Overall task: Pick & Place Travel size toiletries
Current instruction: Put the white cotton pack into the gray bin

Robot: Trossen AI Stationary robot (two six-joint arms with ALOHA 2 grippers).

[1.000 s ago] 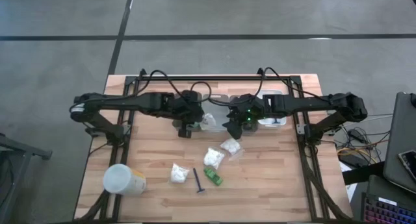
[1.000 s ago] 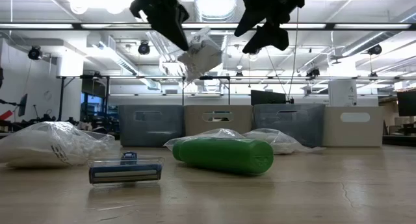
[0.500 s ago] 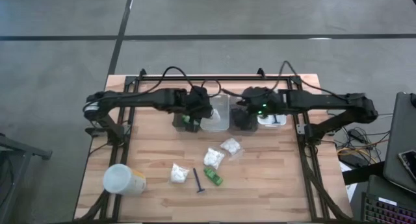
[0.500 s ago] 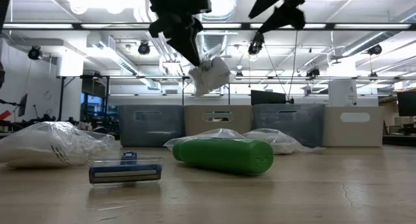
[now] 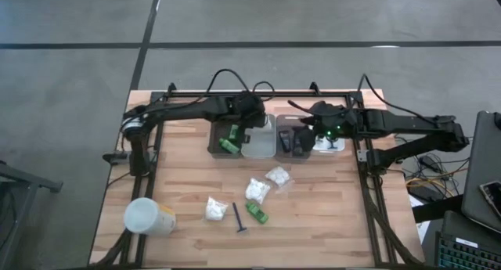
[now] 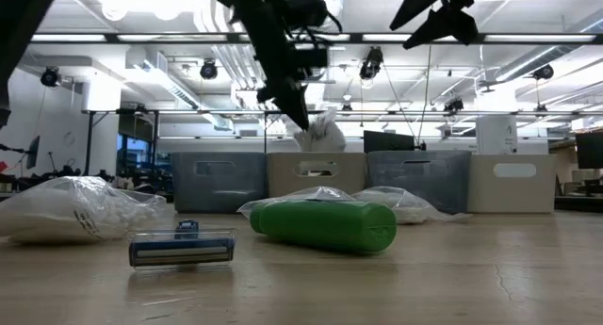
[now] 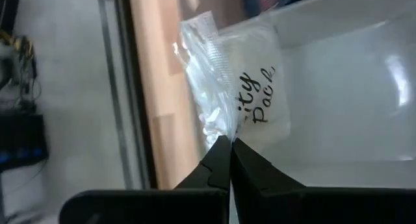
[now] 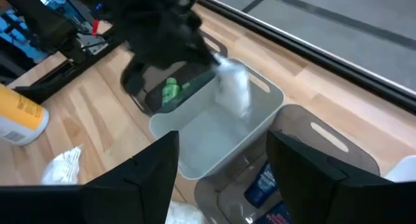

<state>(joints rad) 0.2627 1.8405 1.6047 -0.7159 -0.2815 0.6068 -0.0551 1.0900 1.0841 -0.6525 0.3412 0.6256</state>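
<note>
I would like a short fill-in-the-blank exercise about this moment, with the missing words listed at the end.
1. The left gripper is shut on a white ____.
2. It holds it above the clear bin, beside the bin with a ____ bottle inside.
3. The right gripper is ____.
4. On the table, the razor lies next to a green ____.

Missing words: packet; green; open; bottle

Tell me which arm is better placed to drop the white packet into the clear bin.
Left. The left gripper is shut on the white packet, directly over the clear bin. The right gripper is open and empty, over the neighbouring bin.
</note>
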